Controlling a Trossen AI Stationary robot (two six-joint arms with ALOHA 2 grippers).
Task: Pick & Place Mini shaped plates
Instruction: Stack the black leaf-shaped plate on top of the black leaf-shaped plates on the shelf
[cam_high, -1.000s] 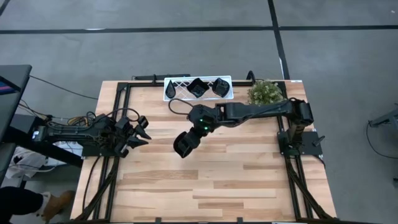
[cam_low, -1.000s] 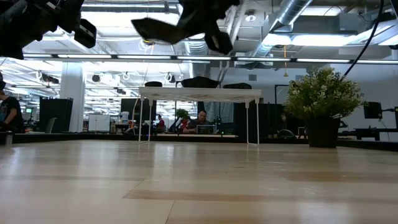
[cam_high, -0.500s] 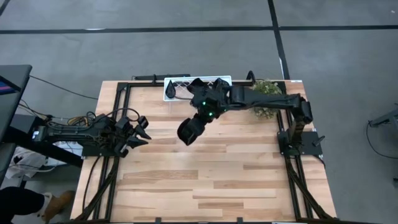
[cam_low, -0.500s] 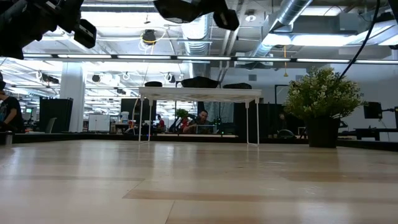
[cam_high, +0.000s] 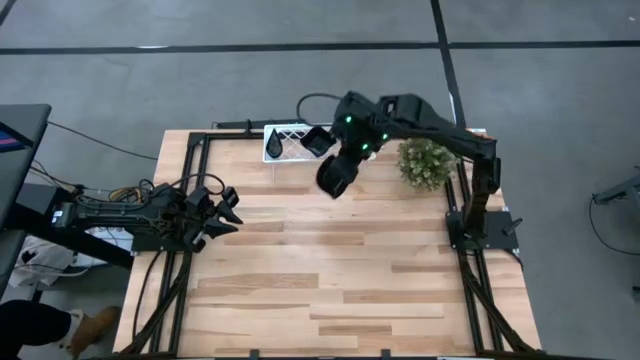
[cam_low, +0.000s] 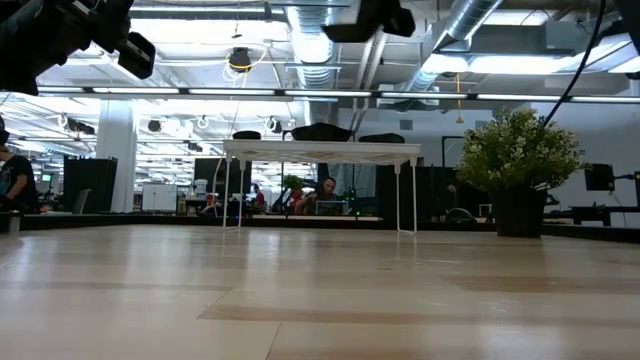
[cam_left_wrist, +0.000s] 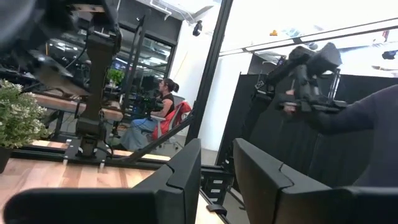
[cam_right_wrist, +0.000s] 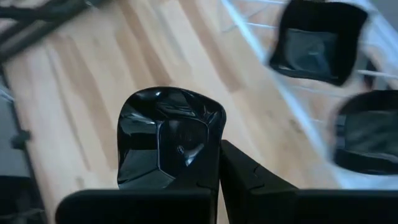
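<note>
A glossy black wavy-edged square mini plate (cam_right_wrist: 168, 137) was pinched by its rim in the closed right gripper (cam_right_wrist: 217, 163), held above the wooden table (cam_high: 340, 290) beside the white lattice wire rack (cam_high: 285, 134), which carried three more black plates (cam_right_wrist: 318, 40). Left gripper (cam_high: 222, 210) idled part-open at the table's left edge.

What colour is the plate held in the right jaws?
Glossy black plate, clearest in the right wrist view.

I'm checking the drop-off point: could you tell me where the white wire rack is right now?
In the high view the white wire rack stands at the table's far edge, left of the green plant, with the right gripper beside it.
</note>
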